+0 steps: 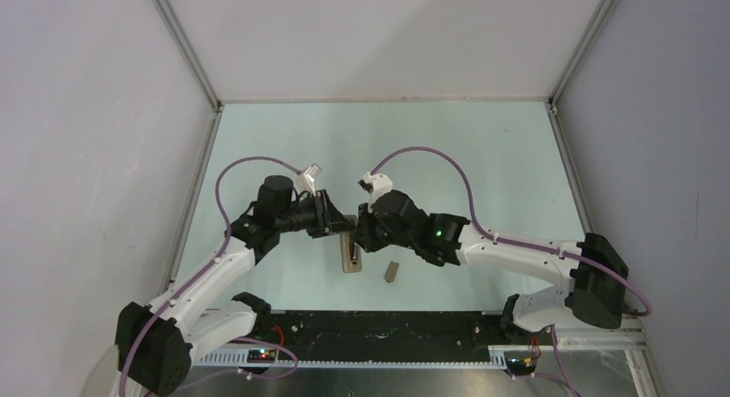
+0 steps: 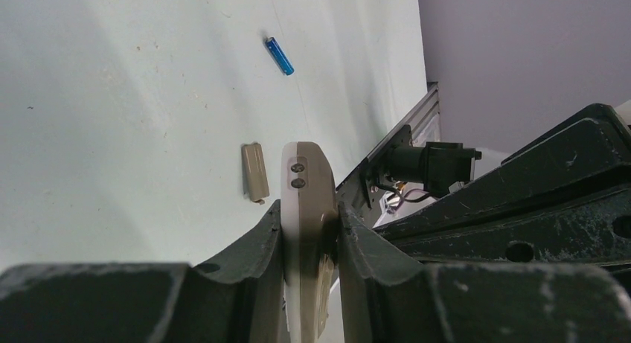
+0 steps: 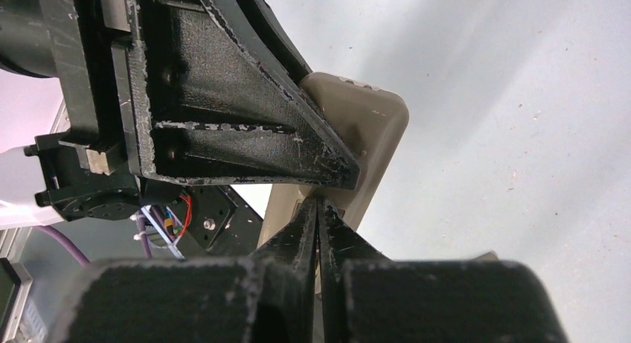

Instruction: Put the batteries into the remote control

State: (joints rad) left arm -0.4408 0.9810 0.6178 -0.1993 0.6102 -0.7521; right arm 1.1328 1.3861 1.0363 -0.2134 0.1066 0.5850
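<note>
While the left end effector (image 2: pixel 309 213) clamps the remote control (image 2: pixel 302 173) edgewise, the right end effector (image 3: pixel 318 209) is closed.

The remote control (image 1: pixel 349 257) is seen a little left of midway between the tabletop's side edges, nearer the near edge than the far. It is turned back side up, with white face and beige-grey back both clamped. The bright blue battery (image 2: pixel 280 56), a thin cylinder, is laid flat on the tabletop, well apart from it.
</note>
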